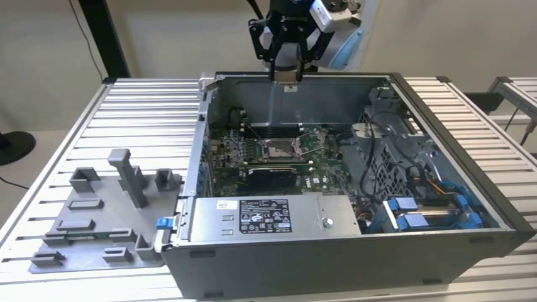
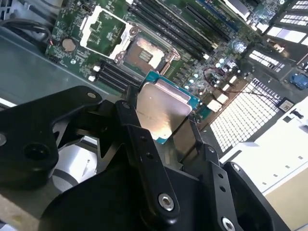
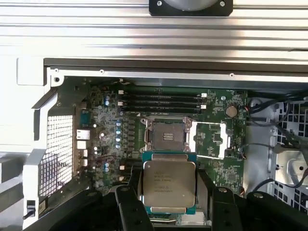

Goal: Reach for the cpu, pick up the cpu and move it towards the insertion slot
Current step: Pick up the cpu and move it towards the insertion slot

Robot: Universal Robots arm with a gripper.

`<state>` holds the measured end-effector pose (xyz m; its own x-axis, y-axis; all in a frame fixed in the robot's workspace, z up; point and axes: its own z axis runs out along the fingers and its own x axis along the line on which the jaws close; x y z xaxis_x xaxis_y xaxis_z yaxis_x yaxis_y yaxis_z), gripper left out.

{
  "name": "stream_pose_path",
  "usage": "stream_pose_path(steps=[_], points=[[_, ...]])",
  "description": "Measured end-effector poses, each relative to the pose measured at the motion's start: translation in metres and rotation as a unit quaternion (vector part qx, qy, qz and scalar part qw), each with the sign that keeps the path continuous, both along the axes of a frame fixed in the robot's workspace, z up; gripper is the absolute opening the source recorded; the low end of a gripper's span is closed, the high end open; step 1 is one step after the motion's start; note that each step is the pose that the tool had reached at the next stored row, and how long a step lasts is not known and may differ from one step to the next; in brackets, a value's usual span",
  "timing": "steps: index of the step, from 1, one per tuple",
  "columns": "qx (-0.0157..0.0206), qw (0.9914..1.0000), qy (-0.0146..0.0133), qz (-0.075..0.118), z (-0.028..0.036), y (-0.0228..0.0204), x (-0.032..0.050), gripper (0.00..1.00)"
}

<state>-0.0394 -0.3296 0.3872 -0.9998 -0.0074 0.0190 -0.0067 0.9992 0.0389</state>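
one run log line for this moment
gripper: shut on cpu | position: above open case | insertion slot: open, unfilled | cpu: not seated

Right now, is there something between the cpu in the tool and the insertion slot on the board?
Nothing visible. The tool holds the cpu above the open case, and in both wrist views the insertion slot lies open beyond it, its frame plate swung aside.
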Motion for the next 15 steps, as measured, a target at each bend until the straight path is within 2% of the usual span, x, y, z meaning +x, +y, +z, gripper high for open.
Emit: stream_pose_path(steps=[8,15], points=[[0.0004,1.0,0.0,0.0,-0.0001,0.0009,0.0113,0.0],[0.001,1.0,0.0,0.0,-0.0001,0.001,0.0118,0.0]])
